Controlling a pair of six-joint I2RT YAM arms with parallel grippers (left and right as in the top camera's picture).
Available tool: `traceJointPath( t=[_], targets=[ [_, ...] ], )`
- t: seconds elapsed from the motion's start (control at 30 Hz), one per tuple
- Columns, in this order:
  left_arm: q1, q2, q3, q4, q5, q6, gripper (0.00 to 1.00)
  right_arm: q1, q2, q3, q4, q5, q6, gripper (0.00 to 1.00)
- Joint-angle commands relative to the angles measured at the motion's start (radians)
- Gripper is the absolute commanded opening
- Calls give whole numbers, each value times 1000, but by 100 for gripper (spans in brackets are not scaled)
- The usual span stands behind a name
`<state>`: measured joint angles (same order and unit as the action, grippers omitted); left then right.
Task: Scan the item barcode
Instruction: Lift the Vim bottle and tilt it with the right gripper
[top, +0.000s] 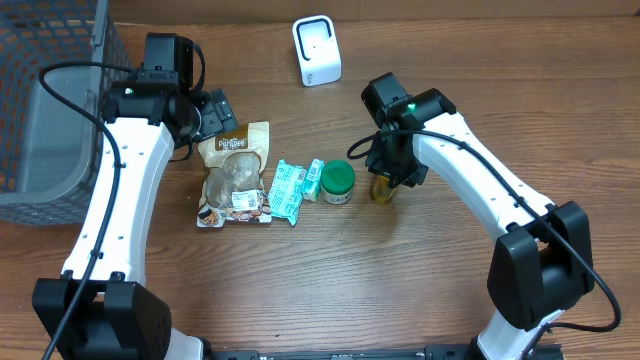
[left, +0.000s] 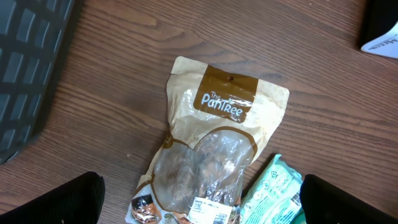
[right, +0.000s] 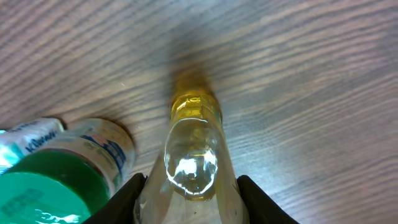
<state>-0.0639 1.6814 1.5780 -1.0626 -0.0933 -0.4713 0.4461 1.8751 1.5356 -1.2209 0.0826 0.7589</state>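
The right gripper (right: 191, 190) straddled the small bottle of yellow liquid (right: 193, 149), one finger close against each side. They truly pinched it. The bottle stood on the table (top: 300, 290) just at 3 o'clock of the green-lidded jar (top: 338, 182), with the white scanner (top: 316, 50) well apart toward 11 o'clock. The left gripper (left: 202, 202) hung spread wide and empty above the snack pouch (left: 217, 124).

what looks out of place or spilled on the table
Nothing stands out. The snack pouch and green packet lie flat, the green-lidded jar and yellow bottle stand upright, and no spill shows.
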Motion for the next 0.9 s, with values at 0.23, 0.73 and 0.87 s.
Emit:
traceJointPath(
  t=[0.23,0.73,0.87],
  targets=[
    [-2,-6,12,0,-7,4,99,-54,-11,103,-40,-107,-111,30],
    [-4,-6,12,0,-6,4,100,-222,-88,117,-36,-741,-521,17],
    [-2,-6,12,0,-6,4,100,-258,-95,117,-49,-1055,-720,17]
  ],
)
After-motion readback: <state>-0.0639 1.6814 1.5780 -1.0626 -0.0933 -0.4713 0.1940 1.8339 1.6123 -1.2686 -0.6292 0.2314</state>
